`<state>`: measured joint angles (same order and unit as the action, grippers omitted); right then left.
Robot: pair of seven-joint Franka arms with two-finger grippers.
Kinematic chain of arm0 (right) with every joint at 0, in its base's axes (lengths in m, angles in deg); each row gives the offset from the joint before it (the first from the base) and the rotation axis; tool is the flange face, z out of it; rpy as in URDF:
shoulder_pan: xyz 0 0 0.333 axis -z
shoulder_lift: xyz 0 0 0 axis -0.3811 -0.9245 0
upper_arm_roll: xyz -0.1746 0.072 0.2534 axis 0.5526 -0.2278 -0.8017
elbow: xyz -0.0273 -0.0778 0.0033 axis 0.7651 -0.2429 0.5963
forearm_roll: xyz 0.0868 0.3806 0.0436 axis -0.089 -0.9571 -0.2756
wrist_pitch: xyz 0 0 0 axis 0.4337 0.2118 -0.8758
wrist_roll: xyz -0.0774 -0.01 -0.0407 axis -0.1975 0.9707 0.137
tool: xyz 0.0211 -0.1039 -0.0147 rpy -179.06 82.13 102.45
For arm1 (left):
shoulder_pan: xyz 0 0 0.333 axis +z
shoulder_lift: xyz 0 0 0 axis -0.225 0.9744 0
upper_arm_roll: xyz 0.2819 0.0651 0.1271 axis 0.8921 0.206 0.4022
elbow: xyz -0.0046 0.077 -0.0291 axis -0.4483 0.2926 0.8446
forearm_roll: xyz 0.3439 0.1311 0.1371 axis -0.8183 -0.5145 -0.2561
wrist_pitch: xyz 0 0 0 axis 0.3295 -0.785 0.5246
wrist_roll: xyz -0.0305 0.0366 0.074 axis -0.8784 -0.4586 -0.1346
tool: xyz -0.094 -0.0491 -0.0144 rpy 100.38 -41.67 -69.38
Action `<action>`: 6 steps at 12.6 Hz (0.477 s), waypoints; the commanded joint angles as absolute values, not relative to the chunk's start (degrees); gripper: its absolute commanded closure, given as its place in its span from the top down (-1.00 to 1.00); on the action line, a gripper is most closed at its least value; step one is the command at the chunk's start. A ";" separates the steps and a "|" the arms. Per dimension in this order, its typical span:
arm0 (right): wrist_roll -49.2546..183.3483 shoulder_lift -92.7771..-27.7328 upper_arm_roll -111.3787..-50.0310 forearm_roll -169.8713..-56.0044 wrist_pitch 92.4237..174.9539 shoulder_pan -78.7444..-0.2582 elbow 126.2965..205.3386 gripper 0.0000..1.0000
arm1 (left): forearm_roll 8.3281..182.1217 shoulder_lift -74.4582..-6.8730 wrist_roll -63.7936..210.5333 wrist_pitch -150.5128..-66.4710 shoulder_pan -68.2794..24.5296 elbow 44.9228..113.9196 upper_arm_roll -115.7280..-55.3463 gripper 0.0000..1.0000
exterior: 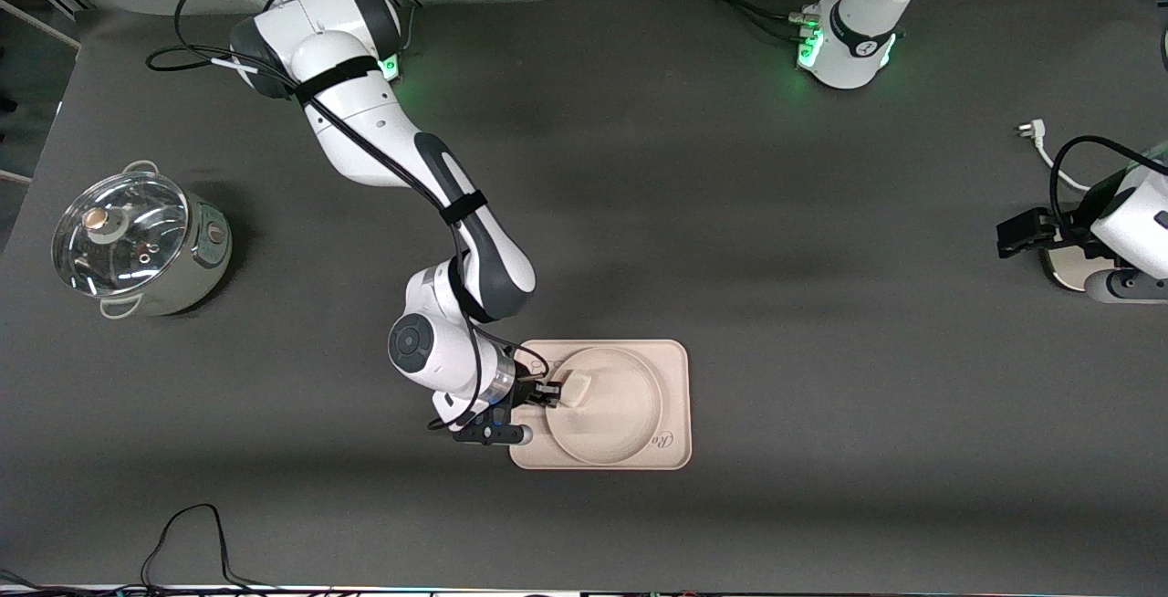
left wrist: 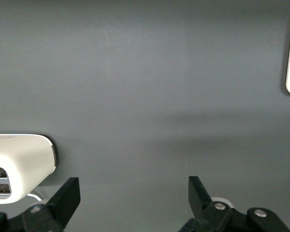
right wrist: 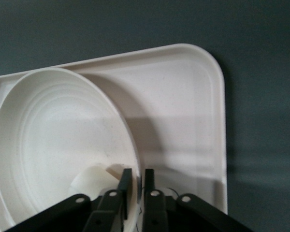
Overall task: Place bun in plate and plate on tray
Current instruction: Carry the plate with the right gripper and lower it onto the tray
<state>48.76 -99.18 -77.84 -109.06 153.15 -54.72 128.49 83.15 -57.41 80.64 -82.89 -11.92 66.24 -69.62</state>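
The round cream plate [exterior: 611,419] lies within the rectangular cream tray [exterior: 671,369], which sits on the dark table toward the front camera. The small cream-white bun [exterior: 577,390] rests in the plate by the rim at the right arm's end. My right gripper [exterior: 547,393] is opening around that rim. The right wrist view shows the gripper [right wrist: 135,186] with one finger inside and one outside the plate [right wrist: 53,140], the bun [right wrist: 92,178] beside it, and the tray [right wrist: 188,121] below. My left gripper [exterior: 1013,236] is open and empty and waits at the left arm's end of the table, also seen in its wrist view [left wrist: 134,193].
A cream-white pot with a glass lid [exterior: 137,246] stands at the right arm's end. A white appliance [exterior: 1081,273] sits under the left arm, also in the left wrist view [left wrist: 19,166]. A plug and cable [exterior: 1036,136] lie near it. A black cable [exterior: 192,533] loops along the front edge.
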 commanded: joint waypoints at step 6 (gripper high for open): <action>43.39 -81.31 -77.89 -108.53 140.43 -54.31 136.02 1.00 | 83.33 -57.59 81.49 -83.09 -12.74 65.67 -68.79 1.00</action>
